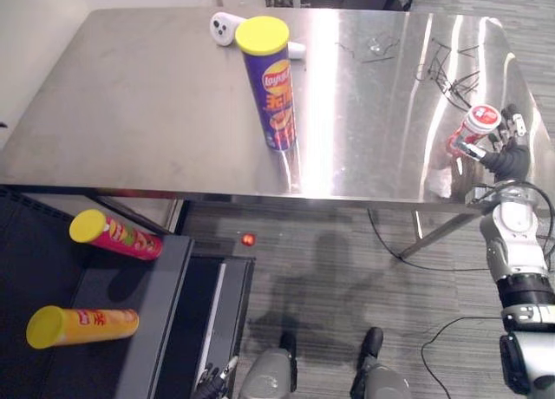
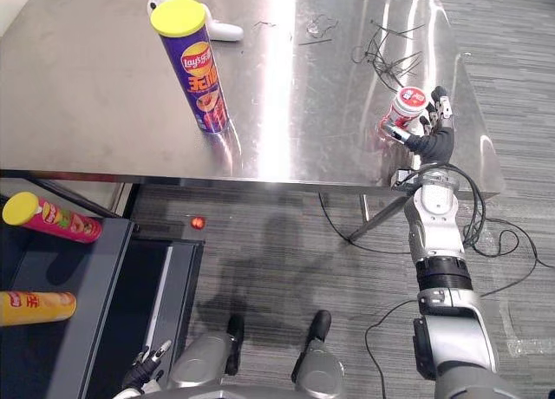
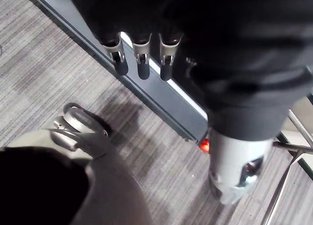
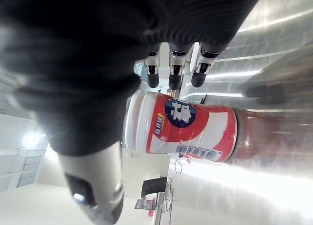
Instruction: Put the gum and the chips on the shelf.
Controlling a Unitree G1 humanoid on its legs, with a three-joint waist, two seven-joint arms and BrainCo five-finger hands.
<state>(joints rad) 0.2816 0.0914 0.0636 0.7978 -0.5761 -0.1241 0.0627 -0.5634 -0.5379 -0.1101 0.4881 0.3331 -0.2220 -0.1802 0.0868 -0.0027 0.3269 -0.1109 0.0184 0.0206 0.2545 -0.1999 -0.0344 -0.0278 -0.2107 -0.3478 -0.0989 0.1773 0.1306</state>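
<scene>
The gum jar (image 1: 474,127), red and white, is standing on the steel table (image 1: 130,113) close to its right edge. The right hand (image 1: 508,159) is reaching up to it from the near side and is sitting just beside the jar. In the right wrist view the jar (image 4: 181,124) is lying in the gap between the fingers (image 4: 175,74) and the thumb (image 4: 93,186). The fingers are staying quite straight along one side of it, not curling round it, so the hand is wide and is not gripping anything. I cannot tell if the fingertips are touching the jar.

The chips can (image 1: 270,87), purple with a yellow lid, is standing upright nearer the middle of the table, well apart from the right hand and from the gum. A white object (image 1: 225,26) is lying just behind it, and some thin black wires (image 1: 451,69) are lying toward the far right corner.

The left hand (image 1: 212,383) is hanging low beside the dark shelf (image 1: 160,304) at the lower left. Its fingers (image 3: 142,63) are pointing loosely down over the floor and are holding nothing. A red can (image 1: 117,234) and a yellow can (image 1: 82,325) are standing upright on this shelf. A small red thing (image 1: 249,239) is sitting on the floor under the table edge.
</scene>
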